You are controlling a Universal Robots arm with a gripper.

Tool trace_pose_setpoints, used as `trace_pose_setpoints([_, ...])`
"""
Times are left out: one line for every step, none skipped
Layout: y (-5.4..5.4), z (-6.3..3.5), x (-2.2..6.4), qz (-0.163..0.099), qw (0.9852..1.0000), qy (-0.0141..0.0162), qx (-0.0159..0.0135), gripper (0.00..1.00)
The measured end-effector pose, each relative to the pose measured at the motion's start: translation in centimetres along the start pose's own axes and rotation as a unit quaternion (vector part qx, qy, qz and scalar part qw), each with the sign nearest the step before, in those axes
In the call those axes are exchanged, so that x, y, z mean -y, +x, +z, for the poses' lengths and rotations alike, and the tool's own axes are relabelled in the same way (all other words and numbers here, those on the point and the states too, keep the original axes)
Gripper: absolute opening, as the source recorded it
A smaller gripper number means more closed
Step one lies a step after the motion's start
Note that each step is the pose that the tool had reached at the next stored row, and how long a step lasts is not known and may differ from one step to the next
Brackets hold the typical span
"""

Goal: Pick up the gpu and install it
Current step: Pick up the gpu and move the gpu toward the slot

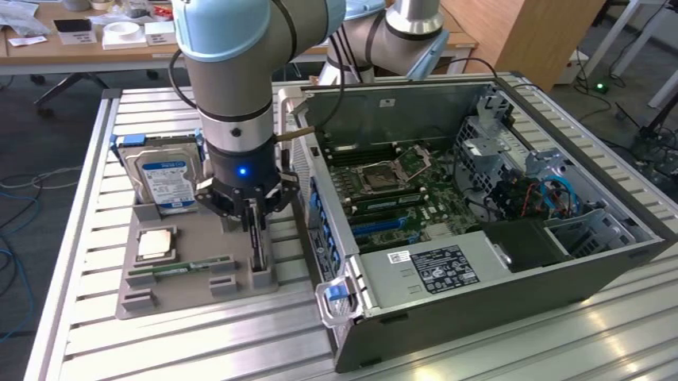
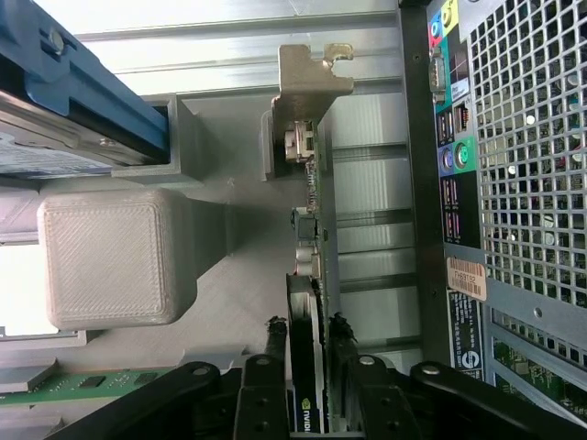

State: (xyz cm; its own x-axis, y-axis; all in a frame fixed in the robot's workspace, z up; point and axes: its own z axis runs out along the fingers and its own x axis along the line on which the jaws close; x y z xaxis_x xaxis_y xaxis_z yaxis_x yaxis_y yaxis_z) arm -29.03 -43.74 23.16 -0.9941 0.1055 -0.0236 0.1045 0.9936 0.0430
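gpu (image 2: 310, 247): on edge in the grey tray (image 1: 196, 287), at the exterior view's left of the computer case (image 1: 477, 295)
my pincer (image 2: 307, 323): astride it (clamped or not, I cannot tell)

Wrist view: the gpu (image 2: 307, 390) runs off the picture edge at the tool (image 2: 307, 335); the hard drive (image 2: 55, 128) is cropped. Exterior view: the tool (image 1: 252, 228) covers part of the gpu (image 1: 256, 255).
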Motion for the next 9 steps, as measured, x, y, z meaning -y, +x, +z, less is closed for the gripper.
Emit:
trace_pose_setpoints([0.00, 0.00, 0.00, 0.000, 1.0000, 0.0000, 0.0000, 0.38])
trace_pose_setpoints([0.00, 0.00, 0.00, 0.000, 1.0000, 0.0000, 0.0000, 0.31])
trace_pose_setpoints([0.00, 0.00, 0.00, 0.000, 1.0000, 0.0000, 0.0000, 0.31])
trace_pose_setpoints([0.00, 0.00, 0.00, 0.000, 1.0000, 0.0000, 0.0000, 0.31])
trace_pose_setpoints([0.00, 0.00, 0.00, 0.000, 1.0000, 0.0000, 0.0000, 0.31])
trace_pose_setpoints([0.00, 0.00, 0.00, 0.000, 1.0000, 0.0000, 0.0000, 0.31])
trace_pose_setpoints([0.00, 0.00, 0.00, 0.000, 1.0000, 0.0000, 0.0000, 0.31])
trace_pose_setpoints([0.00, 0.00, 0.00, 0.000, 1.0000, 0.0000, 0.0000, 0.31])
trace_pose_setpoints([0.00, -0.01, 0.00, 0.000, 1.0000, 0.0000, -0.0001, 0.29])
